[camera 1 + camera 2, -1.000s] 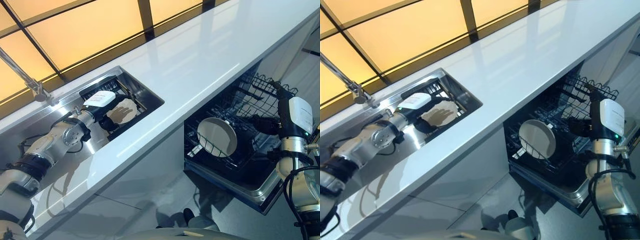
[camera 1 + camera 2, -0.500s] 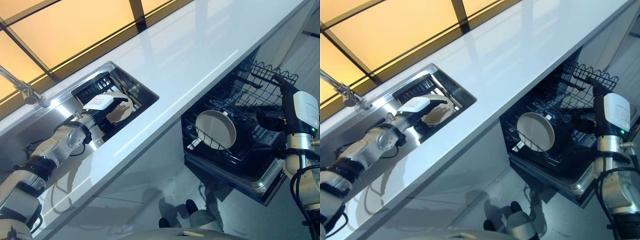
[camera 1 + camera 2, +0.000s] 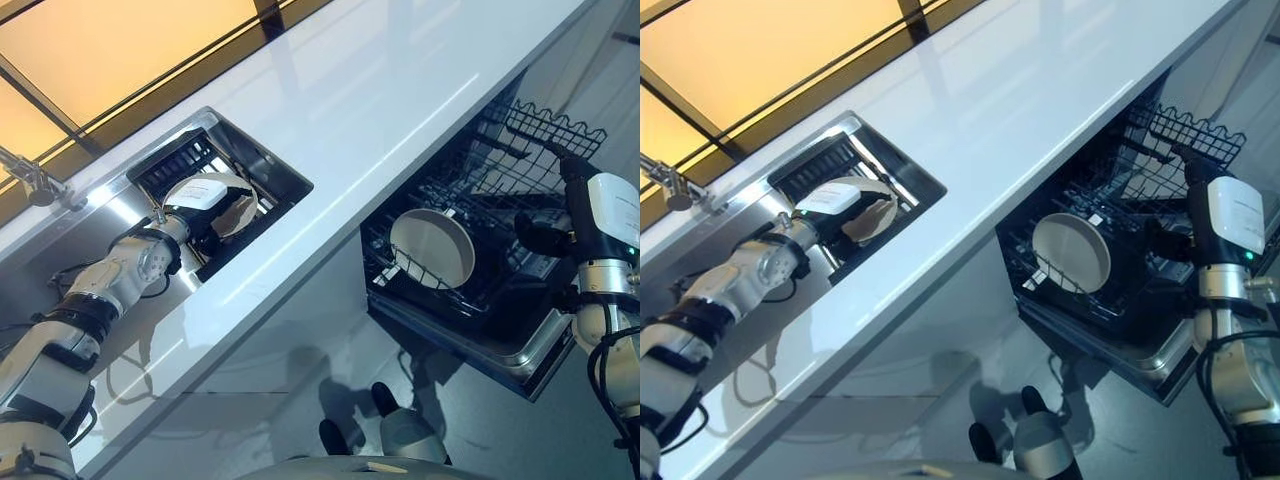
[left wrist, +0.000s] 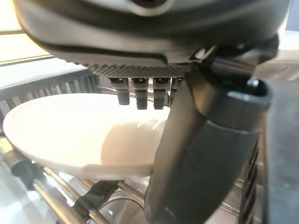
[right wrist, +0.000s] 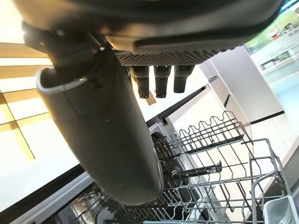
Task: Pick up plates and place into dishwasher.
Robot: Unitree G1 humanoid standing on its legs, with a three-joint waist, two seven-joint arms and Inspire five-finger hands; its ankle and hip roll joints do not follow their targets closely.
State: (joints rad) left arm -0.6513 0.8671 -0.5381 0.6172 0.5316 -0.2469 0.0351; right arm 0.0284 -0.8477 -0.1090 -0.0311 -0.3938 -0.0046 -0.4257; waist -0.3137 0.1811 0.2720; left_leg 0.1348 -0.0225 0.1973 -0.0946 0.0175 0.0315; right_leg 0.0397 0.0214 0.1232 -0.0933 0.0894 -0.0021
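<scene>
A white plate (image 4: 70, 130) lies in the black rack (image 3: 170, 165) inside the sink. My left hand (image 3: 197, 193) is on it, with the fingers over its top face and the thumb (image 4: 201, 154) open beside the near rim. A second white plate (image 3: 432, 248) stands on edge in the dishwasher's lower rack (image 3: 470, 305). My right hand (image 3: 542, 236) hangs open beside that rack, to the right of the standing plate, and holds nothing; its thumb (image 5: 107, 140) points at the wire racks.
A long white counter (image 3: 380, 90) runs between the steel sink (image 3: 150, 300) and the open dishwasher. The upper wire rack (image 3: 545, 130) juts out below and beyond my right hand. A faucet (image 3: 30, 182) stands at the sink's far left. Grey floor lies below.
The camera has shifted. My left hand has slid further over the plate in the sink and is still open, and the plate still lies on the rack. The right hand has barely moved.
</scene>
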